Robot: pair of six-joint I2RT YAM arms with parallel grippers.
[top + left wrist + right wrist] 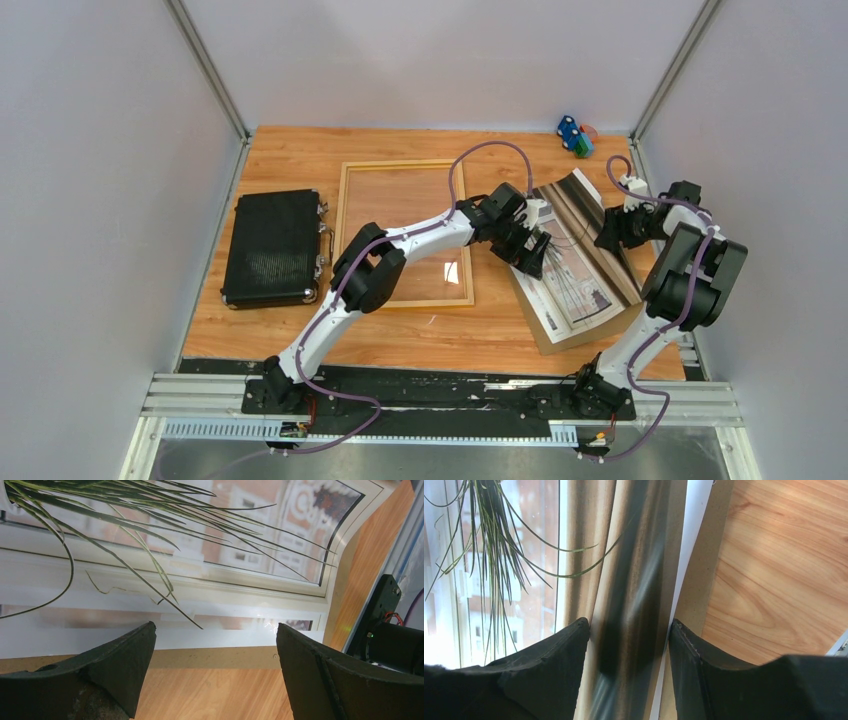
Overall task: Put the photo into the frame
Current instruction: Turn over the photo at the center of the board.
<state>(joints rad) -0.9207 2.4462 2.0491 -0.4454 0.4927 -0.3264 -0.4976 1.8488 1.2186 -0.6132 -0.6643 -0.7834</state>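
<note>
1. the photo (572,275) is a glossy print of thin grassy leaves at a white window. it lies on a brown backing board (560,340) right of the frame (400,164), with its far right edge curled up.
2. the frame has thin tan wood rails and a clear pane, and lies flat on the grained table (430,335).
3. your left gripper (215,630) is spread wide at the print's white border.
4. your right gripper (624,625) stands parted astride the curled edge; you can't tell if the pads touch it.

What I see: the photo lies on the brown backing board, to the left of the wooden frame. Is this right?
Not quite. The photo does lie on the brown backing board, but to the right of the wooden frame, not the left. The top external view shows it.
</note>
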